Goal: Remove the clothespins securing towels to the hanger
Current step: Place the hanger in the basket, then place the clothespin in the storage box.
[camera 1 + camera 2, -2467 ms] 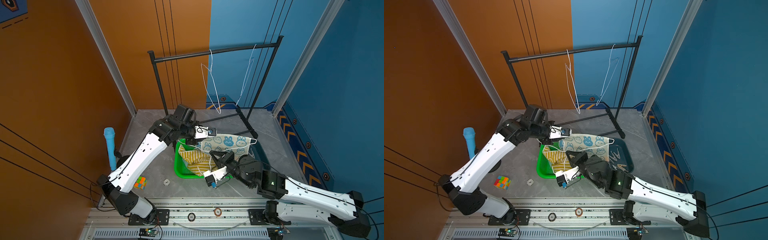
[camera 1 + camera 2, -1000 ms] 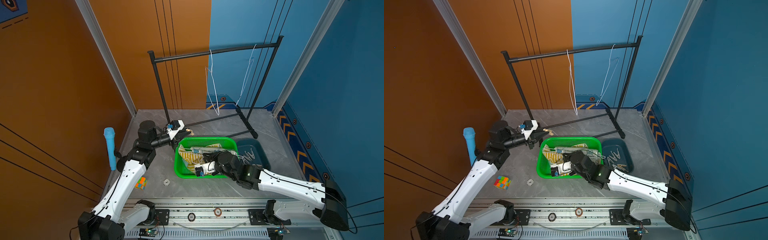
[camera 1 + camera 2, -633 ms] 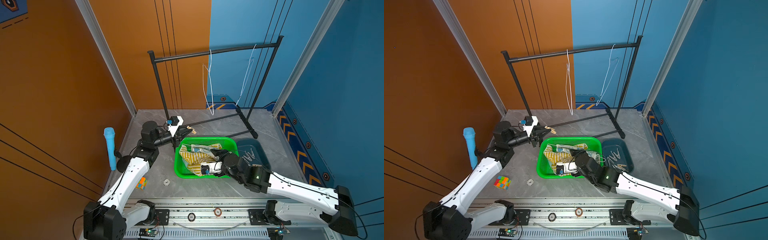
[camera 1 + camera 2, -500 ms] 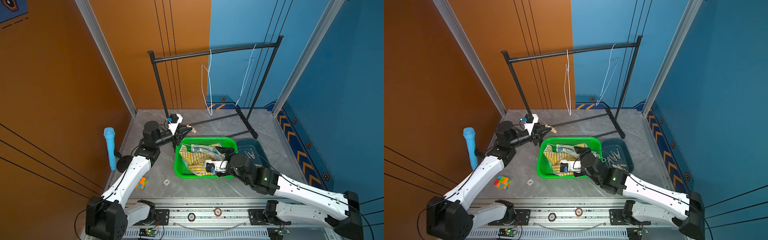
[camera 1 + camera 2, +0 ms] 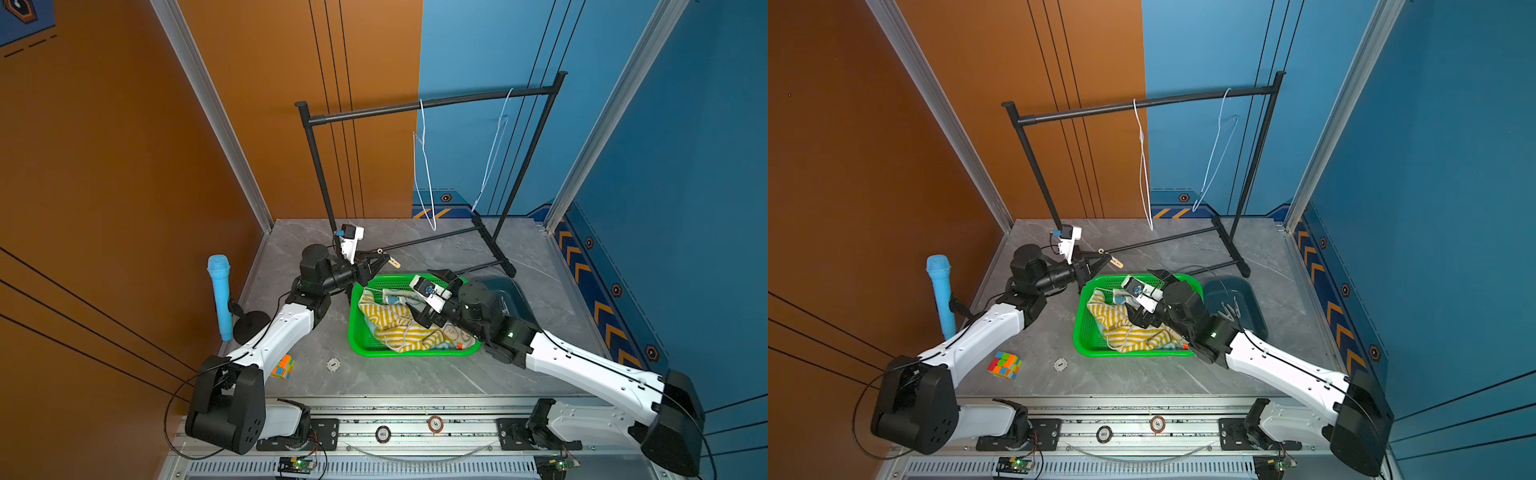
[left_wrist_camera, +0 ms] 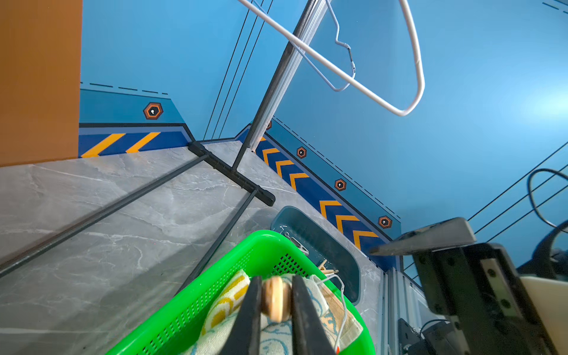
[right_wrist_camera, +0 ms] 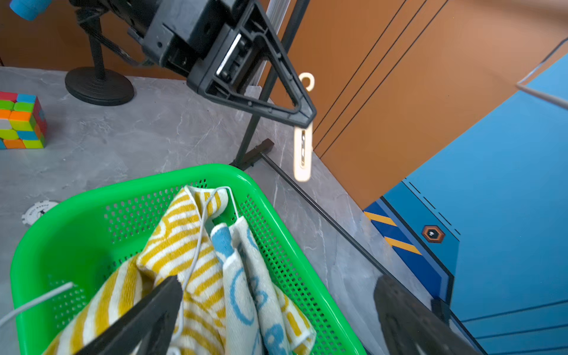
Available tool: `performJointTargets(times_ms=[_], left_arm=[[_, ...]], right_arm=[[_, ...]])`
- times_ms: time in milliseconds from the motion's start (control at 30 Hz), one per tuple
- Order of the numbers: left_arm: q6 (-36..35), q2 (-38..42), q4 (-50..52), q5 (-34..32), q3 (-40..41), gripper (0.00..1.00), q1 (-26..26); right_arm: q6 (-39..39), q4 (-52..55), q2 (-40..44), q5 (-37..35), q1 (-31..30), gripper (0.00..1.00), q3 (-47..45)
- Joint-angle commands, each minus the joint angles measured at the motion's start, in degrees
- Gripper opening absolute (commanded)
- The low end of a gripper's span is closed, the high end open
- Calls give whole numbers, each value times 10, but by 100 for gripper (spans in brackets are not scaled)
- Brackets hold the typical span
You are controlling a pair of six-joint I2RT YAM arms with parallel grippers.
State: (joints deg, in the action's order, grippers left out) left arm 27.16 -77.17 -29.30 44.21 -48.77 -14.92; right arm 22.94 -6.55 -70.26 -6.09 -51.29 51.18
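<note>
The left end effector (image 5: 381, 262) is pinching a pale wooden clothespin (image 5: 394, 263) between its nearly closed fingers, holding it in the air just beyond the back corner of a green perforated basket (image 5: 415, 352) on the grey marble-look bench (image 5: 415, 382). The right end effector (image 7: 278, 281) is hovering over the basket with jaws spread wide, gripping nothing. Inside, a yellow-and-white striped towel (image 5: 390, 320) and a cream towel with blue bunny prints (image 7: 242, 276) are lying crumpled with a white wire hanger (image 7: 196, 246). More clothespins (image 5: 1229, 309) are resting in a dark teal tray (image 5: 1250, 303) just beside the basket. A round tag (image 5: 382, 433) on the front rail is seemingly reading "100".
</note>
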Motion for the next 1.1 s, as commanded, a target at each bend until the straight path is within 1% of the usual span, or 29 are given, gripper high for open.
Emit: performJointTargets(times_ms=[0,33,100,167,267,400,500,633,800,1067], left_arm=[[31,-10,-21,22,3,0,-2],[32,-12,-21,23,4,0,0],[34,-15,-20,24,4,0,3],[35,-15,-21,27,4,0,6],[34,-13,-21,31,5,0,9],[28,-12,-21,40,5,0,12],[27,-12,-21,41,6,0,18],[26,-14,-21,43,6,0,20],[26,-14,-21,50,5,0,20],[24,-16,-21,55,4,0,19]], right_arm=[[-32,-71,-32,20,7,100,30],[-31,-81,-46,20,10,99,36],[-30,-100,-72,21,17,94,46],[-30,-113,-92,23,23,93,56],[-28,-123,-121,33,29,85,77],[-26,-134,-149,37,34,77,97],[-27,-144,-165,48,37,73,106],[-31,-144,-183,58,40,61,120],[-35,-146,-201,67,46,49,132],[-40,-148,-219,72,49,33,145]])
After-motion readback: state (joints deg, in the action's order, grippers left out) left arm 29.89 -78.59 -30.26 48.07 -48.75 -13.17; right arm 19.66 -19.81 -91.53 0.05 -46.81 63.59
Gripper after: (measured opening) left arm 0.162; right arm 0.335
